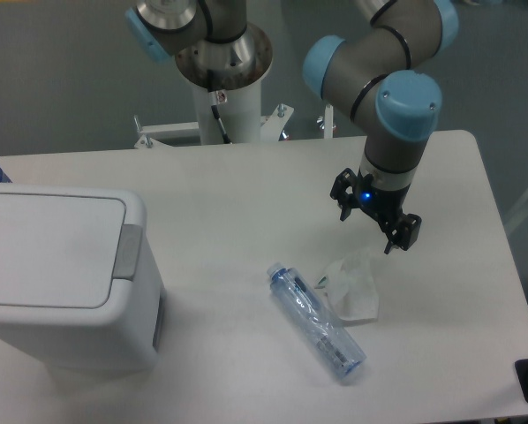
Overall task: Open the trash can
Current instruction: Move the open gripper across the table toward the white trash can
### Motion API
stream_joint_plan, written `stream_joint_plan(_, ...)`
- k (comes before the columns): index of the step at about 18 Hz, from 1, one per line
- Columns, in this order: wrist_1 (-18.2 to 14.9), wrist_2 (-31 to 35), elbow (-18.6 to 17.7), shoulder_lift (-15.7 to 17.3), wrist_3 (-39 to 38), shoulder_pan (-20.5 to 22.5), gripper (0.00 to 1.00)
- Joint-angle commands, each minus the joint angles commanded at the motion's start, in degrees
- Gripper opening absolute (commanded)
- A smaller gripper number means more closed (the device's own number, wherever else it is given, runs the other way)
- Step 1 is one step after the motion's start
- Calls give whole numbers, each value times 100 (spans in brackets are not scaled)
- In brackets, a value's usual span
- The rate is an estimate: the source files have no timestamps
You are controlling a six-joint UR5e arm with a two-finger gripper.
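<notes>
The trash can (61, 283) is a big white boxy bin at the left of the table, its flat lid (48, 252) down and a grey push tab (127, 252) on the lid's right edge. My gripper (376, 221) hangs over the right half of the table, far to the right of the bin, pointing down. Its two dark fingers (403, 232) stand apart with nothing between them. It hovers just above and right of a crumpled white tissue.
A clear plastic bottle (317, 322) with a blue cap lies on its side at mid-table. A crumpled white tissue (352, 287) lies just right of it. The robot's white base post (229, 97) stands at the table's back edge.
</notes>
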Motion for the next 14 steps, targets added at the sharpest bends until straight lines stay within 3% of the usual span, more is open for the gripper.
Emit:
stream_joint_plan(3,-17,-26,44,26,-35,0,100)
stream_joint_plan(6,-44,-79,131,105,-630,-61,100)
stream_joint_plan(9,-44,-114,193,158,-1885,-360,100)
stream_joint_plan(14,-70,-509,658,158,-4048,-869,100)
